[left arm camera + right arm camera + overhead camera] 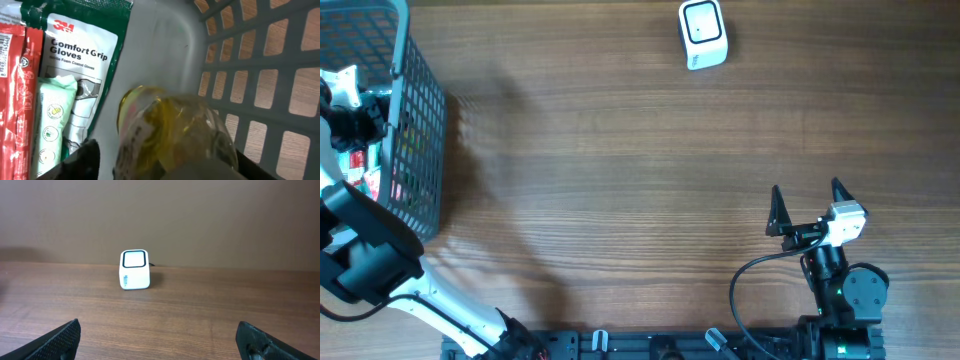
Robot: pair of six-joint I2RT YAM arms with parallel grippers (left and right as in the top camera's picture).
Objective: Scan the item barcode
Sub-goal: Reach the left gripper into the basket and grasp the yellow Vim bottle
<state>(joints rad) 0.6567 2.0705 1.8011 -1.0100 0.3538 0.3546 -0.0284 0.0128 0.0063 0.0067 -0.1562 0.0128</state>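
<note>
Clear yellowish bottle [175, 135] sits in the basket [160, 45], between the fingers of my left tool [167, 165]; I cannot tell if it grips. My right tool [157, 327] gapes wide, empty.

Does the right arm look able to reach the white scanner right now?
Probably yes: the right gripper is open and only bare table lies between it and the scanner, though it sits far off.

A grey mesh basket [428, 130] at the table's [620, 190] left edge holds a 3M Comfort Grip Gloves pack [80, 50], a red packet [15, 110] and a pale green pouch [52, 120], possibly wipes.
</note>
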